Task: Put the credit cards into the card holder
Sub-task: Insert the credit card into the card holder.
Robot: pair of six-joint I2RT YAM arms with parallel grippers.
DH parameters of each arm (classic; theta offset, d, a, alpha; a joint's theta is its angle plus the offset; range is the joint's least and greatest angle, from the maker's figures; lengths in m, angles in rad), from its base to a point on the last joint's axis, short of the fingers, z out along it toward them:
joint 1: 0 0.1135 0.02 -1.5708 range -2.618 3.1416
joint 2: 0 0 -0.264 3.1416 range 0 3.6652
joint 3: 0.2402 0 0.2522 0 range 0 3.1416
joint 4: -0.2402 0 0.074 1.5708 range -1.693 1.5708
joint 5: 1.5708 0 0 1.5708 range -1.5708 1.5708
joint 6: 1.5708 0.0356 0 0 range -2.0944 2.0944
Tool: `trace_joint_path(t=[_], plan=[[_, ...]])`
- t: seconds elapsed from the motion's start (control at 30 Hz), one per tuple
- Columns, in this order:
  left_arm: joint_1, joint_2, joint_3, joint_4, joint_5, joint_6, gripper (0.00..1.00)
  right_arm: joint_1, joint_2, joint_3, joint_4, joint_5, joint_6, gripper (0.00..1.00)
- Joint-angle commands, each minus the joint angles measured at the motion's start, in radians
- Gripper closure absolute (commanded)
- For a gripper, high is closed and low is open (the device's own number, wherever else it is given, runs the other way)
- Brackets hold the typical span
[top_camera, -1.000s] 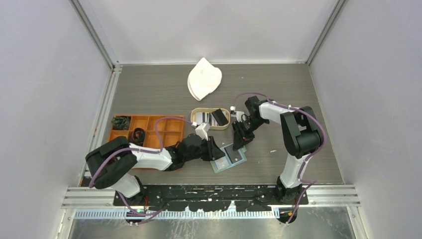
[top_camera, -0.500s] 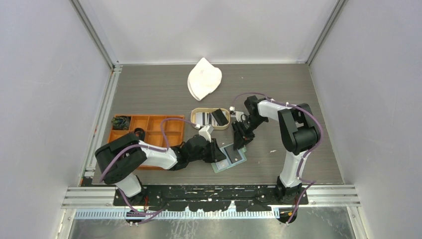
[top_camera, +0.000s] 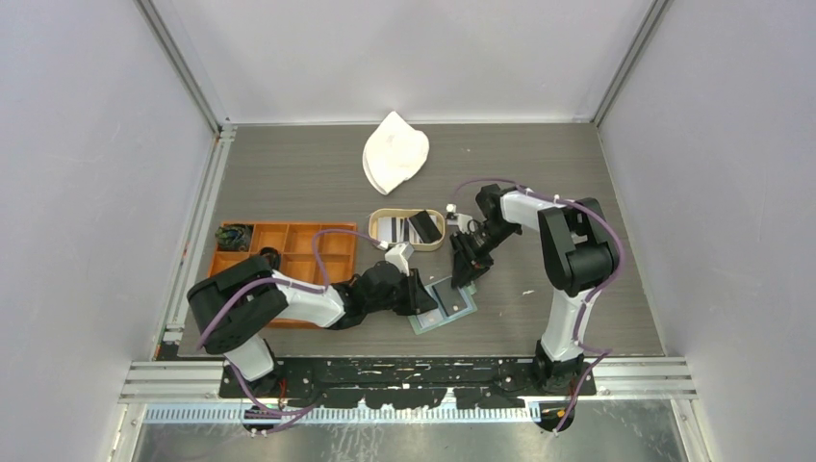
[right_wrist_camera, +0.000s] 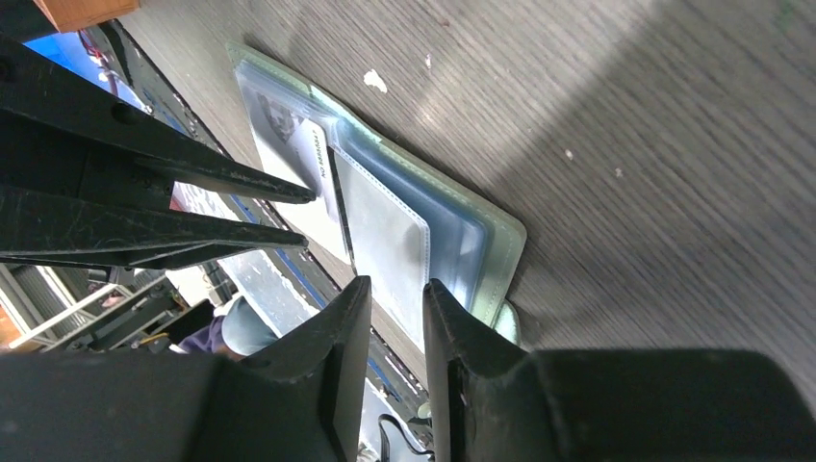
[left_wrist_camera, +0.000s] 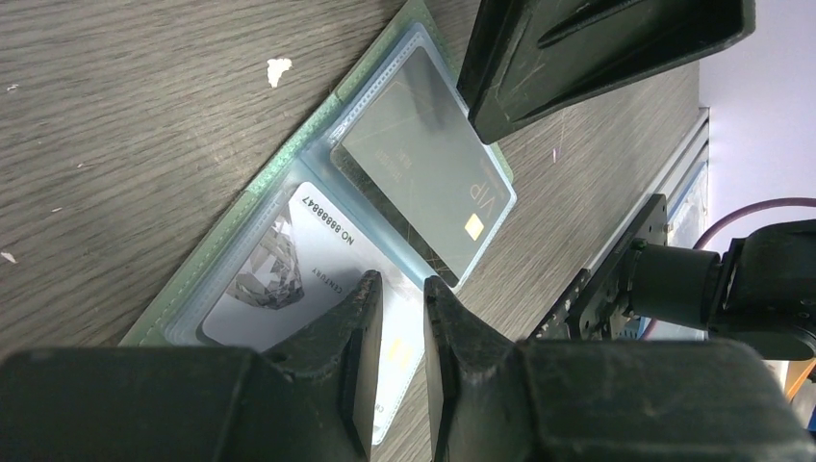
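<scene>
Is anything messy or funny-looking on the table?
A little. White flecks lie on the table beside the open card holder. In the oval wooden tray, a black card sits crooked next to a striped pale card. A rumpled white bundle lies at the far side.

The left arm [top_camera: 289, 300] is lying low and reaching rightward; the left gripper [top_camera: 420, 294] is pointing right, its fingers [left_wrist_camera: 358, 332] standing only a narrow slit apart; the right arm [top_camera: 570, 252] is arching up and folding back leftward; the right gripper [top_camera: 466, 273] is angling down near the left one, its fingers [right_wrist_camera: 339, 332] likewise nearly together.
</scene>
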Motion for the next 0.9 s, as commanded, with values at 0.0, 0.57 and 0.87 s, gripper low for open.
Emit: trace_joint_path(t=[0.0, 0.57, 0.87], plan=[[-0.006, 0.012, 0.031, 0.063, 0.002, -0.001, 0.77, -0.002, 0.016, 0.041, -0.03, -0.044, -0.012, 0.69], [-0.005, 0.019, 0.013, 0.101, 0.004, -0.003, 0.76, -0.066, 0.089, 0.097, -0.211, -0.302, -0.161, 0.73], [-0.004, -0.021, -0.02, 0.125, -0.002, -0.006, 0.72, -0.066, 0.02, 0.045, -0.05, -0.129, -0.009, 0.72]])
